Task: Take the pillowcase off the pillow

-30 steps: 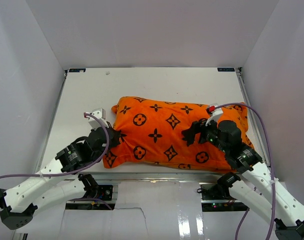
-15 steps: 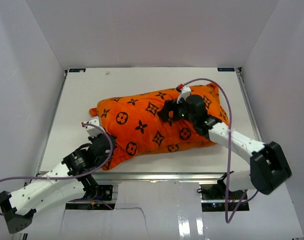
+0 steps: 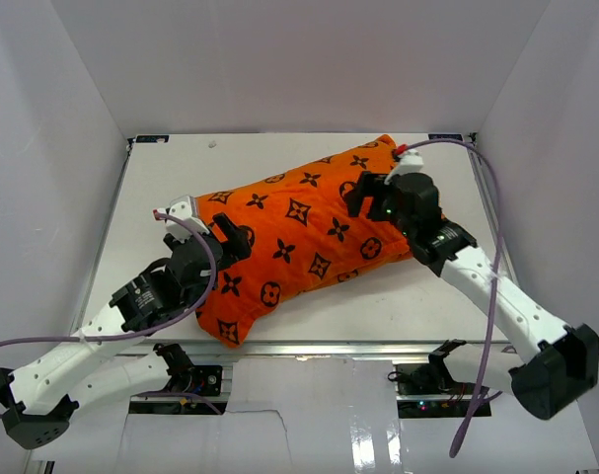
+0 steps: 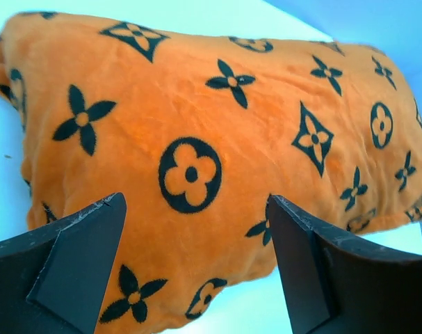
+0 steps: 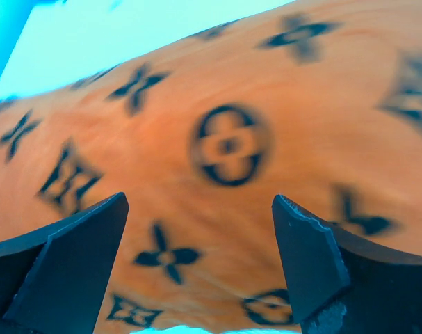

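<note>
The orange pillowcase (image 3: 299,232) with black flower and diamond motifs lies slantwise on the table, its near-left corner by the front edge and its far-right corner up at the back. It wraps the pillow completely, so the white pillow is hidden. My left gripper (image 3: 232,240) hovers over the case's left end, jaws wide apart, nothing between them; the left wrist view shows the orange fabric (image 4: 197,139) beyond the open gripper (image 4: 197,240). My right gripper (image 3: 363,195) stands open above the case's right part, with the fabric (image 5: 224,139) behind the gripper (image 5: 200,243).
White walls (image 3: 42,178) close the table (image 3: 161,188) in on the left, back and right. The arm bases and a metal rail (image 3: 309,348) run along the near edge. Purple cables (image 3: 482,296) loop from both wrists.
The left gripper has let go of the case's left corner and opened. The covered pillow has swung, its right end now at the back right. The right arm has reached further back.
</note>
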You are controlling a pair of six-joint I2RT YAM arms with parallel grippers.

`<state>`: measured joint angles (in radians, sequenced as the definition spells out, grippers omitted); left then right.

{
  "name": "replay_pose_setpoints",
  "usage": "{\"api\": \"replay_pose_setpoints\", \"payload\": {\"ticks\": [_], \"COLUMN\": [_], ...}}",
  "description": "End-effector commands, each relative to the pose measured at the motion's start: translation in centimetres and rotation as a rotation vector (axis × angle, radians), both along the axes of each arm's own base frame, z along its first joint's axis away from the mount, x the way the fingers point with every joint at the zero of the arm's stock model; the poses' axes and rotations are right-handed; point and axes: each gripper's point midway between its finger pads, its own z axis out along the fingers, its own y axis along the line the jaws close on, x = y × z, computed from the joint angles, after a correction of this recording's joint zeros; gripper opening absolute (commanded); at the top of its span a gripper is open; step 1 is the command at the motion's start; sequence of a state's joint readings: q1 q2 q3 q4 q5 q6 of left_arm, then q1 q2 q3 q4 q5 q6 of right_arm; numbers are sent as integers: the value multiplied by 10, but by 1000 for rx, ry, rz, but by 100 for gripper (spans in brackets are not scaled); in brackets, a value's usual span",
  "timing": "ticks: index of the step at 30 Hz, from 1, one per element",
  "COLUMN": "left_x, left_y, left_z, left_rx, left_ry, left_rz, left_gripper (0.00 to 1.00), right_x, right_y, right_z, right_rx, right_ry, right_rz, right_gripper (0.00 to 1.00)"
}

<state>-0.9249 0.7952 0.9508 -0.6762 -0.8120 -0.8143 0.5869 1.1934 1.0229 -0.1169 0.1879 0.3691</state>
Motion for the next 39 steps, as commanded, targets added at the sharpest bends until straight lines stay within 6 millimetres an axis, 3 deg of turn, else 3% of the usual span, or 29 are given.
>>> {"api": "replay_pose_setpoints", "payload": {"ticks": [1, 6, 7, 11, 14, 15, 18, 19, 21, 22, 24, 25, 26, 27, 28, 29, 30, 31, 32, 34, 35, 37, 38, 39], "left_x": [-10, -13, -13, -14, -14, -15, -14, -14, -12, -11, -8, -7, -5, -4, -3, -2, -2, -1, -1, -1, -1, -4, -7, -11], "left_y": [-16, -16, -16, -15, -15, -13, -13, -12, -11, -11, -12, -12, -15, -18, -21, -24, -27, -37, -42, -50, -58, -65, -68, -69], "left_z": [-12, -67, -81, -102, -114, -122, -136, -139, -145, -145, -144, -143, -140, -134, -129, -123, -117, -98, -86, -58, -29, 8, 50, 72], "left_rx": [18, 110, 142, 200, 211, 228, 254, 262, 265, 262, 253, 246, 234, 226, 218, 214, 202, 152, 132, 106, 54, 29, -35, -61], "left_ry": [66, 175, 205, 258, 283, 292, 321, 327, 327, 321, 301, 293, 280, 268, 259, 250, 240, 213, 195, 139, 95, 24, -46, -85], "left_rz": [-114, -113, -109, -104, -93, -88, -72, -65, -45, -45, -37, -35, -40, -57, -67, -81, -96, -134, -162, -225, -264, -327, -365, -385], "left_gripper": [94, 96, 96, 96, 96, 96, 96, 94, 91, 83, 64, 43, 35, 27, 18, 0, 0, 0, 0, 0, 0, 0, 0, 0], "right_x": [4, 5, 2, -5, -7, -10, -7, -10, -3, -3, 3, 5, 5, 9, 10, 12, 13, 13, 15, 12, 11, 5, 2, -4], "right_y": [-77, -143, -148, -170, -186, -195, -191, -188, -184, -183, -182, -183, -181, -180, -180, -178, -177, -179, -181, -186, -192, -197, -201, -203], "right_z": [-30, -49, -45, -54, -70, -86, -98, -113, -112, -123, -122, -123, -126, -121, -119, -111, -108, -101, -92, -76, -70, -35, -21, 14], "right_rx": [15, 72, 88, 124, 141, 146, 223, 231, 254, 254, 267, 274, 283, 296, 299, 295, 289, 287, 286, 263, 249, 233, 230, 241], "right_ry": [87, 132, 119, 125, 131, 159, 159, 187, 153, 176, 150, 143, 138, 111, 104, 88, 85, 74, 61, 24, 10, -53, -85, -167], "right_rz": [-261, -394, -407, -493, -566, -598, -575, -565, -543, -545, -540, -541, -537, -526, -522, -504, -498, -503, -512, -527, -551, -557, -573, -570], "right_gripper": [90, 90, 90, 90, 90, 90, 91, 91, 92, 92, 95, 99, 93, 79, 71, 55, 42, 18, 8, 8, 8, 8, 8, 8]}}
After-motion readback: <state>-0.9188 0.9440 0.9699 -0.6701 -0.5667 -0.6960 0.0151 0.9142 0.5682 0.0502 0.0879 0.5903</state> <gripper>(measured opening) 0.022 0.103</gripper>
